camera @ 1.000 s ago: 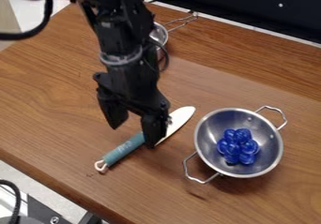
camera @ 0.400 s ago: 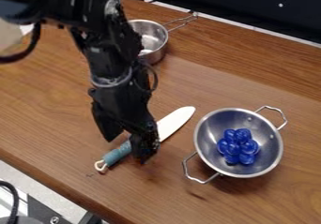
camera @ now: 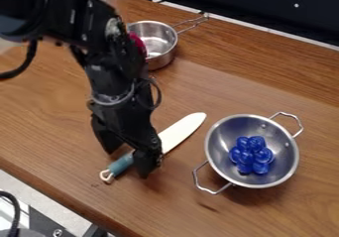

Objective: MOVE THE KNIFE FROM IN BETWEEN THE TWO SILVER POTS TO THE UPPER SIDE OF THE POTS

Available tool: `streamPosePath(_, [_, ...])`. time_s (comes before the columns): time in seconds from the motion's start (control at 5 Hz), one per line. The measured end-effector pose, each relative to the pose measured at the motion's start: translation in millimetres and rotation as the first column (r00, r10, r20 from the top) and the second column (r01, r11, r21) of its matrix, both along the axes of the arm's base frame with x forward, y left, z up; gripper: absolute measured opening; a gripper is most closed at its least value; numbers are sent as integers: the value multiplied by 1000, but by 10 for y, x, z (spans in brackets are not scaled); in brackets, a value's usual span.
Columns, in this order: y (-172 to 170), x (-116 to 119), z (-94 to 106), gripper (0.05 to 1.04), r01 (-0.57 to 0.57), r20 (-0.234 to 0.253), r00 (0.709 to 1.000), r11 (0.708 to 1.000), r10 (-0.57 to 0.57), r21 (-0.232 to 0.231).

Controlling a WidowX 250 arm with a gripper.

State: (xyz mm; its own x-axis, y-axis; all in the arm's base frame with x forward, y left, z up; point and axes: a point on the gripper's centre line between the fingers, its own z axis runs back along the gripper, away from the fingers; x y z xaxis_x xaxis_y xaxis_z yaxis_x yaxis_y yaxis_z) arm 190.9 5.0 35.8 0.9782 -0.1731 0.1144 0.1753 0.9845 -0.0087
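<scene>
Knife point(camera: 180, 133) lies on the counter point(camera: 59, 127), and I have the tool point(camera: 128, 162) spread over its handle point(camera: 121, 164), one finger each side, presumably to pinch it. To the right, the near pot point(camera: 281, 155) holds a blue cluster point(camera: 251, 154); with the far pot point(camera: 164, 58) beyond, I'd lift before carrying, to clear both rims.

No readable text, no legible labels or brands, numbers or signs
</scene>
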Motion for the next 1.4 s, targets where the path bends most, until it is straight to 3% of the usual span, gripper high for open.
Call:
streamPosePath(0.2, [-10, -7, -20, 684, -4, -8, 1000, 1000, 4, 0])
streamPosePath(0.4, [-26, 21, -23, 402, -16, 5, 1000, 999, 17, -34])
streamPosePath(0.6, [-16, 43, -26, 227, -24, 1, 1000, 999, 24, -39])
streamPosePath(1.0, [37, 175, 72, 213, -99, 18, 995, 993, 101, -59])
streamPosePath(1.2, [69, 331, 300, 213, -192, 66, 978, 976, 200, -107])
streamPosePath(1.4, [74, 528, 608, 213, -343, 148, 918, 923, 369, -174])
